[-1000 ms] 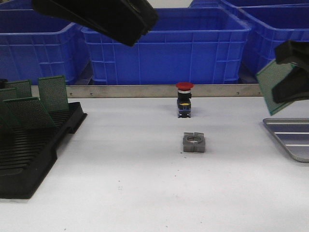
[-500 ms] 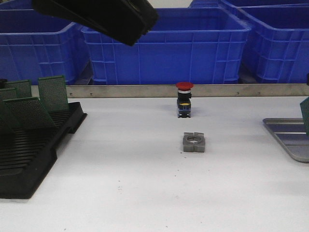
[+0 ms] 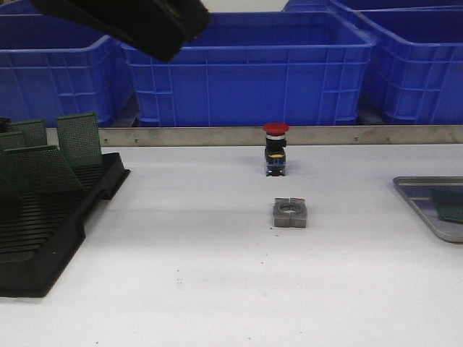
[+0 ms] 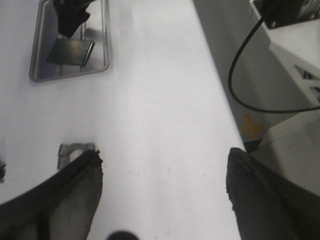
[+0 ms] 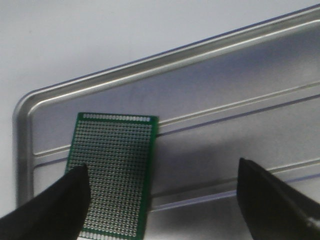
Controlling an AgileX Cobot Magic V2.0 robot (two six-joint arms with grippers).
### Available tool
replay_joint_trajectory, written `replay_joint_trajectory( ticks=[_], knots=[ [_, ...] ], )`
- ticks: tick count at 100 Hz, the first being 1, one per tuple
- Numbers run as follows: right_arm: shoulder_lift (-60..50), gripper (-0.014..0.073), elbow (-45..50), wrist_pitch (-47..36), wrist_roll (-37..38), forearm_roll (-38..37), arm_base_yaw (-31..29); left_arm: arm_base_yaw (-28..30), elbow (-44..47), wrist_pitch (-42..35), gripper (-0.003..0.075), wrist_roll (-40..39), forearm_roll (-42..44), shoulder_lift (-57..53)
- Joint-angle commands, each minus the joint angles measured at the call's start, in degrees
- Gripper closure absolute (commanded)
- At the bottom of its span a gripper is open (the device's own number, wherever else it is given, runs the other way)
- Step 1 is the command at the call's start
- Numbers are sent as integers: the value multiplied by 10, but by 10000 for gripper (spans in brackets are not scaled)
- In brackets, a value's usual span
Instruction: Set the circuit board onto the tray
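The green perforated circuit board (image 5: 115, 170) lies flat on the ribbed floor of the silver-grey tray (image 5: 165, 62), near a rounded corner. My right gripper (image 5: 162, 195) is open just above the tray. One finger (image 5: 50, 210) overlaps the board's edge and the other stands well apart. In the front view the tray (image 3: 423, 199) sits at the table's right edge with the board (image 3: 450, 204) in it, and the right gripper is out of frame. My left gripper (image 4: 162, 175) is open and empty high above the table. From there I see the tray (image 4: 35, 60) and board (image 4: 71, 51).
A black slotted rack (image 3: 43, 231) at the left holds several upright green boards (image 3: 79, 137). A red-capped push button (image 3: 275, 148) and a square metal nut (image 3: 291, 212) stand mid-table. Blue bins (image 3: 246, 65) line the back behind a metal rail.
My right gripper carried the board right and down out of the front view and let it go; the board now lies in the tray. My left arm shifted slightly left.
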Motion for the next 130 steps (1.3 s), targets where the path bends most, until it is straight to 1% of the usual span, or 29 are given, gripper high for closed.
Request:
replay_joint_trajectory(
  ticks=[1,8,15,27,34,42,49,77,88,93,100,105,107,112,116,125,130],
  knots=[
    [-20,-39,-15,6,-13,5,-5,20,-29,-7,237,-12,13,-22],
    [-20,-39,-15,19,-13,5,-5,35,-33,-13,237,-13,63,-22],
    [-20,-39,-15,30,-13,5,-5,47,-32,-27,237,-16,134,-22],
    [-20,-39,-15,41,-13,5,-5,57,-32,-51,237,-79,301,-15],
    [-20,-39,-15,45,-13,5,-5,63,-32,-67,237,-129,365,-5],
    [-20,-39,-15,45,-13,5,-5,70,-32,-92,236,-195,398,11],
    [-20,-39,-15,45,-13,5,-5,71,-32,-111,236,-224,414,28],
    [-20,-39,-15,47,-13,5,-5,71,-32,-189,237,-224,443,113],
    [-20,-39,-15,47,-13,5,-5,71,-33,-202,245,-224,443,139],
    [-20,-39,-15,48,-13,5,-5,71,-33,-202,282,-224,443,145],
    [-20,-39,-15,49,-13,5,-5,71,-33,-202,387,-224,443,149],
    [-20,-39,-15,51,-14,5,-5,71,-33,-200,504,-224,443,149],
    [-20,-39,-15,51,-14,5,-5,71,-35,-199,536,-224,443,149],
    [-20,-39,-15,51,-16,5,-5,71,-38,-194,665,-224,443,149],
    [-20,-39,-15,52,-18,4,-5,71,-42,-191,741,-224,443,147],
    [-21,-39,-15,67,-35,-3,-5,71,-58,-166,737,-224,446,146],
    [-27,-39,-15,81,-43,-8,-5,69,-71,-139,737,-224,446,143]
  ],
)
